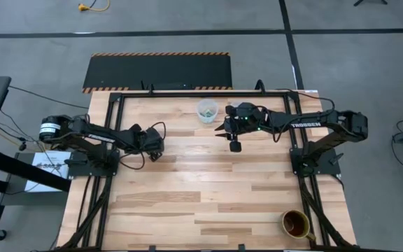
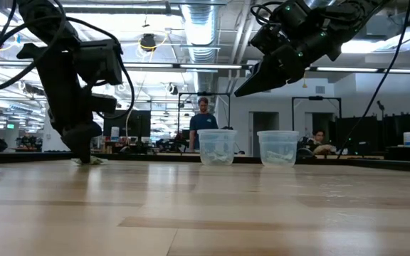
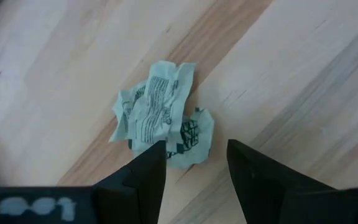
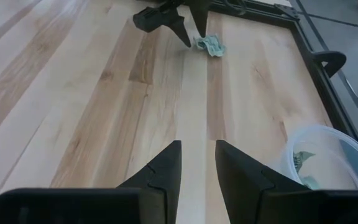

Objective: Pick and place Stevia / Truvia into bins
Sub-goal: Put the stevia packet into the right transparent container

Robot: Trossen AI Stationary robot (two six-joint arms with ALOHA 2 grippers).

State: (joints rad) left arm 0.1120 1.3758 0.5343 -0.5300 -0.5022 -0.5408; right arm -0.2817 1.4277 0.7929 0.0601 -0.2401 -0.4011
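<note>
Count: one crumpled pale green Stevia packet (image 3: 163, 124) loose on the wooden surface (image 1: 201, 189). Two clear plastic cups (image 2: 218, 147) (image 2: 278, 148) show side by side in the low view; the high view shows only one (image 1: 207, 110) plainly, near the far edge, the other being under the right arm. One amber cup (image 1: 295, 224) stands at the near right corner, well apart from everything else.

Left pincer (image 3: 194, 158) is low over the loose packet, fingers parted with a gap between them, nothing held — one fingertip overlaps the packet's edge in the left wrist view; contact cannot be told. Right pincer (image 4: 197, 155) hangs raised above the surface beside the cups, fingers narrowly parted and holding nothing.

Right wrist view shows green packets inside a cup (image 4: 328, 162). Low view alone shows two people (image 2: 203, 122) (image 2: 319, 140) in the room behind.
</note>
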